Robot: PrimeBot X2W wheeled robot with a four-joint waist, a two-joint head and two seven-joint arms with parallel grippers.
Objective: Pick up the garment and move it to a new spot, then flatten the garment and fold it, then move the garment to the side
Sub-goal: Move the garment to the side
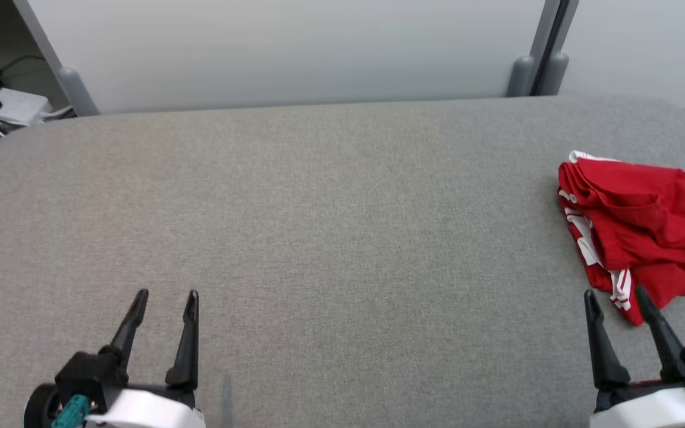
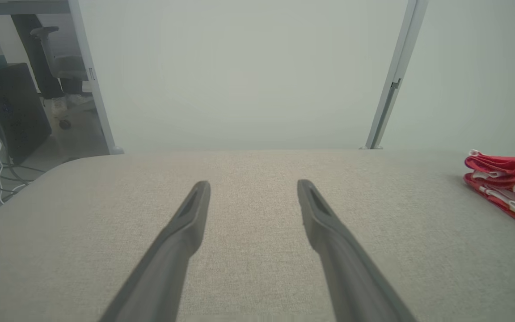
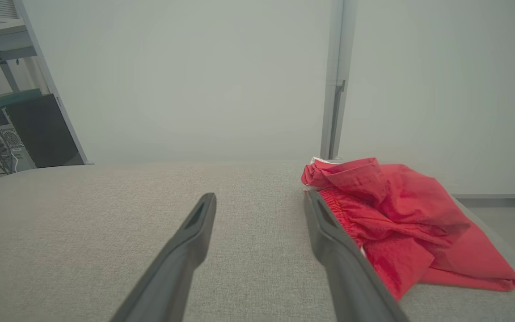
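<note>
You had the broad grey fabric-covered table with rounded corners [image 1: 330, 226] spread across the head view, its woven top running from edge to edge. Behind it stood the pale flat partition panels [image 1: 295, 47], joined by a grey upright post [image 1: 547, 47] towards the right.

The crumpled red garment with white stripes [image 1: 640, 220] lay on the table's right side, near the rounded far-right corner and partly cut off by the edge of the head view. It was bunched in loose folds, with the white-striped hem turned towards the middle of the table. It rested on the cloth top and nothing gripped it.

Your right gripper with two long dark fingers [image 1: 615, 292] sat at the lower right with its fingers spread wide and nothing between them. Its outer finger overlapped the garment's near edge in the head view, but was well above the fabric and did not touch it. Your left gripper of the same dark two-fingered build [image 1: 167, 294] sat at the lower left over bare table, well apart from the garment, its fingers likewise spread and holding nothing.

Beyond the table's far-left corner lay a white power strip with a black plug [image 1: 3, 104] and some loose cables
</note>
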